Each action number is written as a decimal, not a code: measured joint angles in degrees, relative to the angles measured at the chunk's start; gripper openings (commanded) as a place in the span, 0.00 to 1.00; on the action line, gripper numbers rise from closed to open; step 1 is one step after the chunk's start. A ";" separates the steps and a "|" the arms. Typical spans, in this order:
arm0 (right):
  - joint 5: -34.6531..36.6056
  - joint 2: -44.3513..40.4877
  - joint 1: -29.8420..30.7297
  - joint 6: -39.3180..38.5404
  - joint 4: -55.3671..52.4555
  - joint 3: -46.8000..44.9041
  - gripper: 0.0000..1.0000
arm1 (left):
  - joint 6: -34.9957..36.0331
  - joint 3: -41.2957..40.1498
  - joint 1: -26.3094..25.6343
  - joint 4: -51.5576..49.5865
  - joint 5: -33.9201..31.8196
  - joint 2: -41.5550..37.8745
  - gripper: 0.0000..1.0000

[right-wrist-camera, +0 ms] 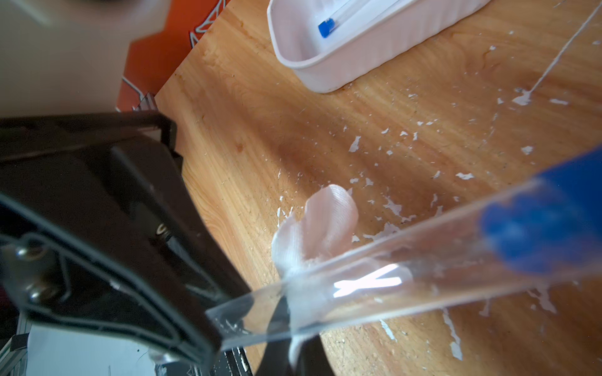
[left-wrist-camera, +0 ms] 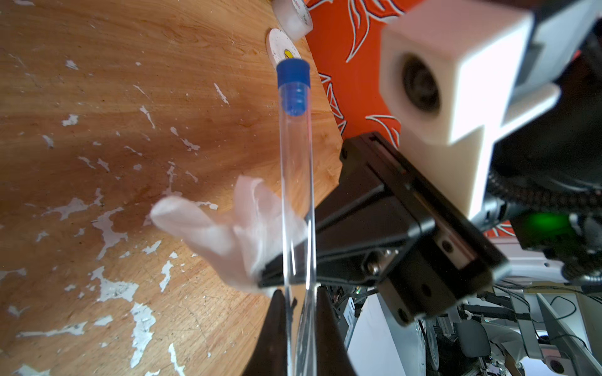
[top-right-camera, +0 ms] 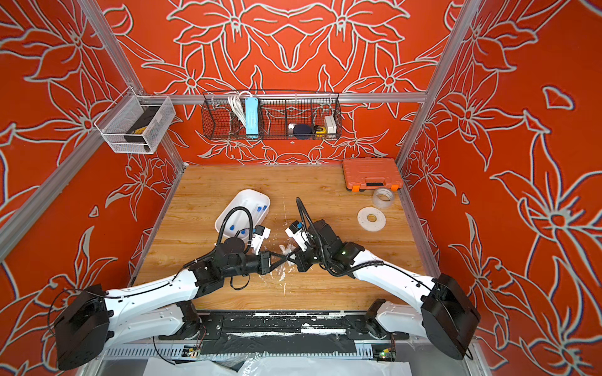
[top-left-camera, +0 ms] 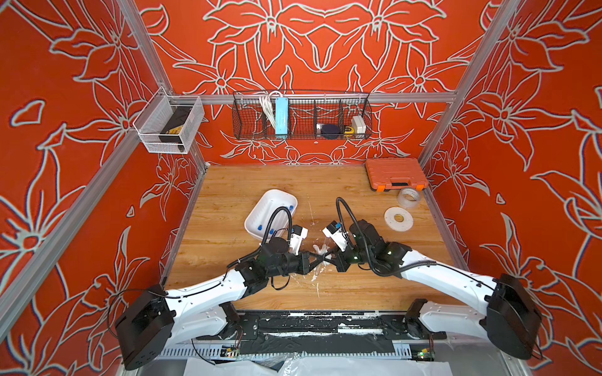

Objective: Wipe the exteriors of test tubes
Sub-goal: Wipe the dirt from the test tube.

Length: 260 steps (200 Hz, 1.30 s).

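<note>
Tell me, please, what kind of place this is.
Probably a robot test booth: two robot arms stand at a wooden table, patterned orange walls on a metal frame close it in, and a wire basket holds cables.

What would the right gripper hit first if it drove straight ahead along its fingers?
The test tube held by the left gripper: it crosses directly in front of the right gripper, the pinched tissue touching it. Beyond that, probably the tabletop; depth is unclear.
</note>
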 measured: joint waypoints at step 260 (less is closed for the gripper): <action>1.60 -0.57 -1.97 -4.63 -2.51 6.14 0.00 | 3.87 0.68 0.44 -8.15 -2.23 -2.58 0.02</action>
